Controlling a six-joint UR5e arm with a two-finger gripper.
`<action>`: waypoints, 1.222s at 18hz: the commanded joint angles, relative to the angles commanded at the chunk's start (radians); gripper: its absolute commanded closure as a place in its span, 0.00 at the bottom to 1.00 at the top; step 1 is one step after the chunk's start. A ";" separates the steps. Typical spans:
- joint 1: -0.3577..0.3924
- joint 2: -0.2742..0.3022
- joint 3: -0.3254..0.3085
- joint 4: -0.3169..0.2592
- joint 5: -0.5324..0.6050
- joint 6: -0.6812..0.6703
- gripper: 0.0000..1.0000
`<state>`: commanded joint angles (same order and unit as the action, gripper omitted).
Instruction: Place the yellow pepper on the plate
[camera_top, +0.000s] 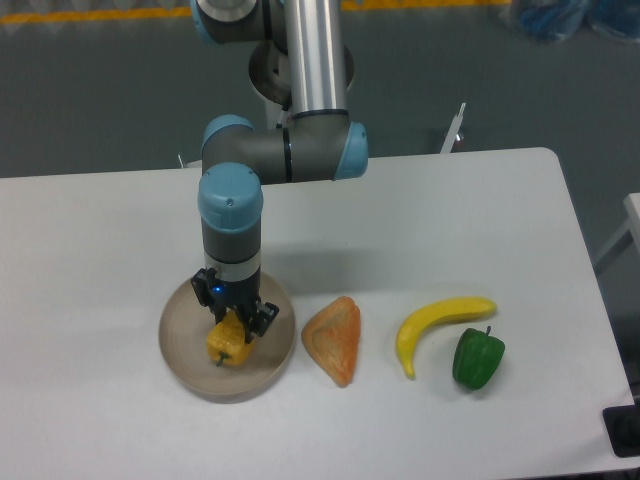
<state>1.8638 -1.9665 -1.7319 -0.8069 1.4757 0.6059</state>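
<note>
The yellow pepper (229, 343) is small, yellow-orange and lobed, and it sits inside the plate (188, 368), a round shallow beige-grey dish at the front left of the table. My gripper (238, 323) points straight down over the plate. Its two dark fingers (263, 318) clasp the top of the pepper, one on each side. The pepper's underside is at or just above the plate's floor; I cannot tell whether it touches. The pepper's upper part is hidden by the gripper.
An orange triangular wedge (335, 339) lies just right of the plate. A yellow banana (438, 327) and a green pepper (478, 358) lie further right. The white table's (420, 220) front edge is close below the plate.
</note>
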 joint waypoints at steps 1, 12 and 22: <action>0.000 0.000 0.002 0.000 0.000 0.000 0.51; 0.000 0.008 0.011 0.000 -0.008 0.000 0.00; 0.138 0.106 0.032 -0.005 -0.005 0.011 0.00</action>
<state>2.0016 -1.8609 -1.6997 -0.8115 1.4710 0.6166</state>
